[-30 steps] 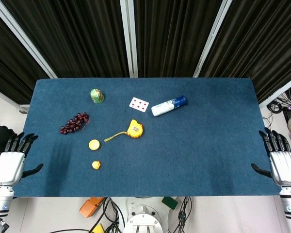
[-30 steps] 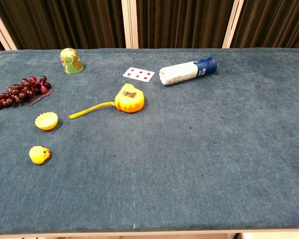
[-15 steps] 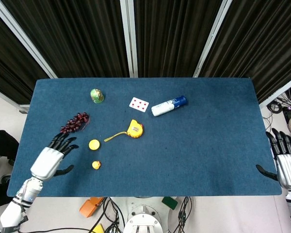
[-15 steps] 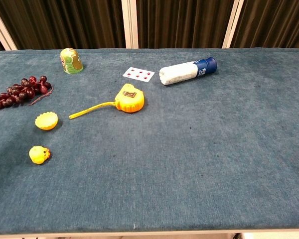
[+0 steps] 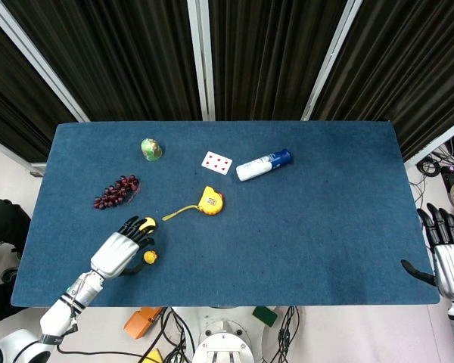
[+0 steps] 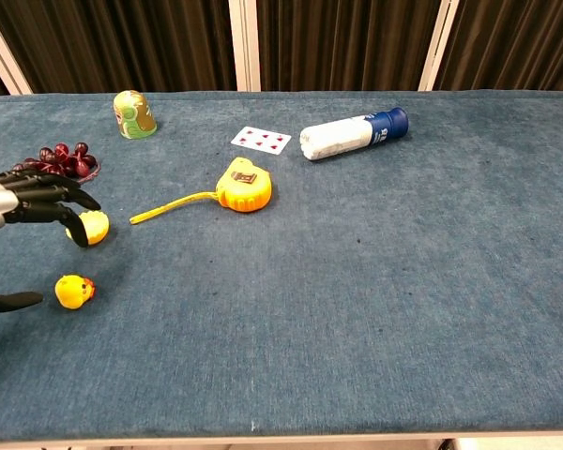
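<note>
My left hand (image 5: pixel 119 252) hovers open over the near left of the blue table, fingers spread; it also shows in the chest view as my left hand (image 6: pixel 28 208). Its fingertips reach over a yellow half shell (image 5: pixel 147 223) (image 6: pixel 95 226). A small yellow duck toy (image 5: pixel 149 257) (image 6: pixel 72 291) lies between thumb and fingers, untouched as far as I can see. My right hand (image 5: pixel 451 257) hangs open beyond the table's right edge, holding nothing.
A bunch of dark grapes (image 5: pixel 117 191) lies left of my left hand's reach. A yellow tape measure (image 5: pixel 209 200) with its wrist strap stretched out, a playing card (image 5: pixel 216 162), a white bottle with blue cap (image 5: pixel 262 165) and a green-yellow egg toy (image 5: pixel 151 149) lie further back.
My left hand has moved from beyond the table's left edge in over the table, to above the half shell and duck. My right hand has drifted slightly right.
</note>
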Available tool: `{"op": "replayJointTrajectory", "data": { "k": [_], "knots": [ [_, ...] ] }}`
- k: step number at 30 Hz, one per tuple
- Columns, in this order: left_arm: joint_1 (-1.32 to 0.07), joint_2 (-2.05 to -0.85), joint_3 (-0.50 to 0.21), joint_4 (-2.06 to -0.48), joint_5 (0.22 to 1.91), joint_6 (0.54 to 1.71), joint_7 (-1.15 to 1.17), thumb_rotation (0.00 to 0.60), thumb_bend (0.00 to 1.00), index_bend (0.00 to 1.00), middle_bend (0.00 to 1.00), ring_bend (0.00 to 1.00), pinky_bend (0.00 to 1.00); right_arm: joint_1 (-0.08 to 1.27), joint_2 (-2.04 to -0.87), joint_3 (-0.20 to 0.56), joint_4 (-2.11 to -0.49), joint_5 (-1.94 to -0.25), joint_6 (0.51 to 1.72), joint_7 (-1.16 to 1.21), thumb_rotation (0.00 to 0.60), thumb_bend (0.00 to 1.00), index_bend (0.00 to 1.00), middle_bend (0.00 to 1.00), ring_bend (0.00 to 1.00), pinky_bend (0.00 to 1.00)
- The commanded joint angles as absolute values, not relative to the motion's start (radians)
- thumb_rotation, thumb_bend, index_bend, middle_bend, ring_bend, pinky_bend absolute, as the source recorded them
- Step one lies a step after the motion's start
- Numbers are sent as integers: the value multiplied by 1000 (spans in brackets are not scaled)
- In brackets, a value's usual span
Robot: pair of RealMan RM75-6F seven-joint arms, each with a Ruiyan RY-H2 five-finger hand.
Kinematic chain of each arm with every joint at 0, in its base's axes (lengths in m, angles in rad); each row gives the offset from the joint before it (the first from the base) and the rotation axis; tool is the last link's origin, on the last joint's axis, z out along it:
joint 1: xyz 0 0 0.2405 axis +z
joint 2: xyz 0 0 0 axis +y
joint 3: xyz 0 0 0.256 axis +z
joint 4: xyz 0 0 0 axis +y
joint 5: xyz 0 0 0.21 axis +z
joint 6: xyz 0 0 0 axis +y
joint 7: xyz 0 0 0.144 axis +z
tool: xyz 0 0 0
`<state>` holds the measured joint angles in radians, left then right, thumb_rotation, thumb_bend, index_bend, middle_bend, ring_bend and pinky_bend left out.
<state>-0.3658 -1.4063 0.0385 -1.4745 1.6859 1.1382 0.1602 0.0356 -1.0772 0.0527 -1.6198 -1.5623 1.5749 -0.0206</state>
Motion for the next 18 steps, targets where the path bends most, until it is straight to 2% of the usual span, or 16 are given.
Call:
{"op": "replayJointTrajectory", "data": {
  "k": [1,12,16,18],
  "knots": [
    [-370,-1422,45,-1454,1681,1137,152,600,265,348,129,26,0,35,-1080,52,-1616,-1563,1574,-18,600,223,0,50,0,134],
    [-391,-1483,55,-1376,1664,1120,150,600,302,402,128,11,0,31,-1081,51,-1617,-1565,1574,-20,600,223,0,50,0,135],
    [-394,-1493,62,-1361,1658,1119,153,600,333,459,129,7,0,29,-1081,51,-1617,-1563,1574,-19,600,223,0,50,0,135],
    [-394,-1496,63,-1357,1661,1129,141,600,381,506,129,6,0,28,-1081,52,-1617,-1563,1576,-19,600,223,0,50,0,135]
  ]
}}
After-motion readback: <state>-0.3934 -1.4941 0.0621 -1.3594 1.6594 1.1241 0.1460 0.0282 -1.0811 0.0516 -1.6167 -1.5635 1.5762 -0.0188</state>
